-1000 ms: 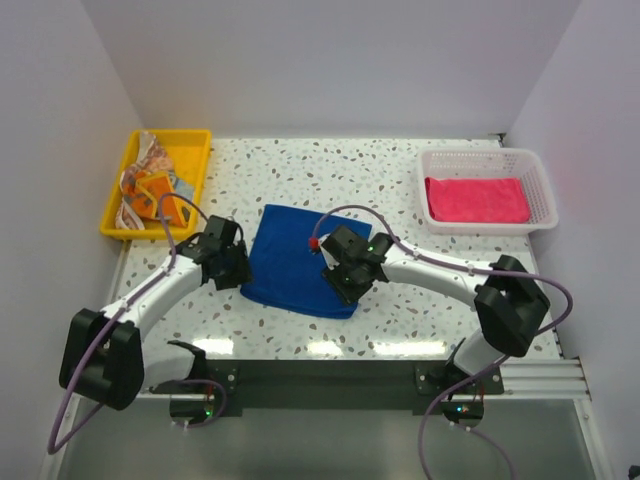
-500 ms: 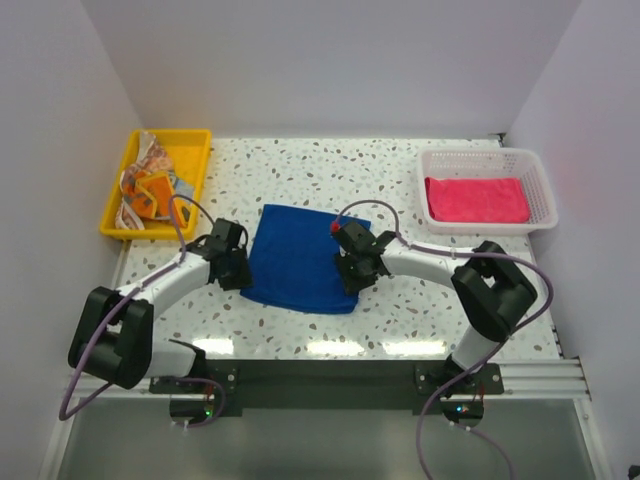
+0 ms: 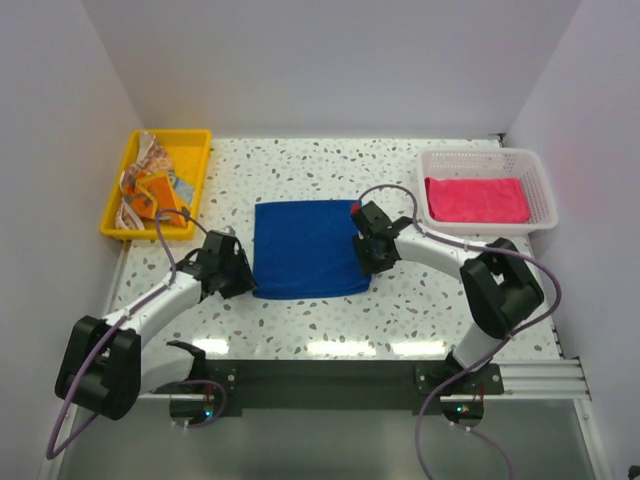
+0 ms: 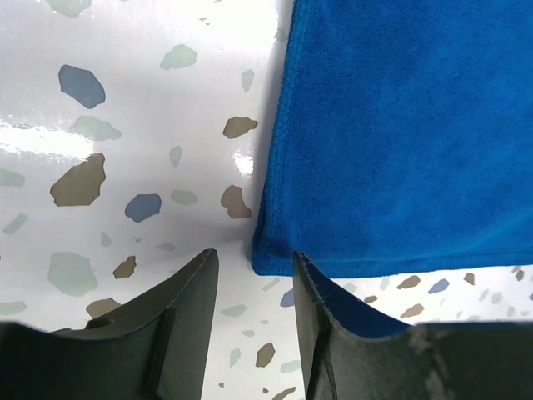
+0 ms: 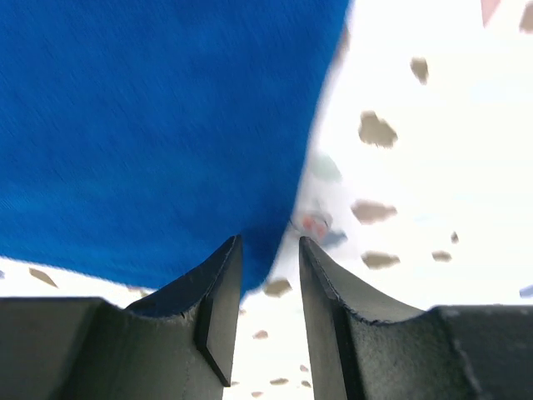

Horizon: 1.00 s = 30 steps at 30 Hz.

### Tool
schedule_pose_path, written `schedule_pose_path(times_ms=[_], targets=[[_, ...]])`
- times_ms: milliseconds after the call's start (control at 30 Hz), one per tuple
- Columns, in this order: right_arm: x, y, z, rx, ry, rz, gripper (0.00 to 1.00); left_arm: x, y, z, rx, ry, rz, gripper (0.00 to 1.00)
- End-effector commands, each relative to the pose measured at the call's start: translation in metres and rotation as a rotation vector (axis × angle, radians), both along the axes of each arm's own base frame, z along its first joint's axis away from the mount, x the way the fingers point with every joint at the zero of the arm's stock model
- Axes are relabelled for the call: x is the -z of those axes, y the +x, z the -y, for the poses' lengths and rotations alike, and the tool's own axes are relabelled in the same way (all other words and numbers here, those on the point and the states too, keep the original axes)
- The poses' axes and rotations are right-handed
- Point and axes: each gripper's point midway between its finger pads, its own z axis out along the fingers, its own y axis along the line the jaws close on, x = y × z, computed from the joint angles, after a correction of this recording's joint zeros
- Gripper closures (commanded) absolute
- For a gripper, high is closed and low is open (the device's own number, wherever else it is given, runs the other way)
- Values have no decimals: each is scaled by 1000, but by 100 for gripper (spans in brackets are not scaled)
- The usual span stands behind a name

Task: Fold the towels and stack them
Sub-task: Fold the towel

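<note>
Blue towel [image 3: 305,248] lies flat; left pincer [image 4: 254,258] and right pincer [image 5: 270,246], both part-open and empty, should pinch its near corners squarely together.

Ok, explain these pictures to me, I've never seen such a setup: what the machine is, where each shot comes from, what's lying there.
Two robot arms, left and right, are bolted at the near edge of the table, each ending in a two-finger hand. The wide picture looks down from above; the close-ups come from cameras on the wrists. A blue towel lies flat in the middle. The left hand sits at its near left corner, the right hand at its right side; both are open, holding nothing. A pink towel lies in the white basket; orange towels are heaped in the yellow tray.
</note>
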Motion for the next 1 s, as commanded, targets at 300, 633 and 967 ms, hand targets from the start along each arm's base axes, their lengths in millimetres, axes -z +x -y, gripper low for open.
schedule_pose_path(times_ms=[300, 633, 967], targets=[[-39, -23, 2, 199, 190, 63, 62, -14, 13, 12, -10, -57, 50, 53], [-24, -10, -5, 404, 269, 65, 60, -9, 29, 11, -8, -17, 54, 59], [3, -15, -1, 433, 241, 34, 64, -10, 35, 9, 8, 10, 55, 65]])
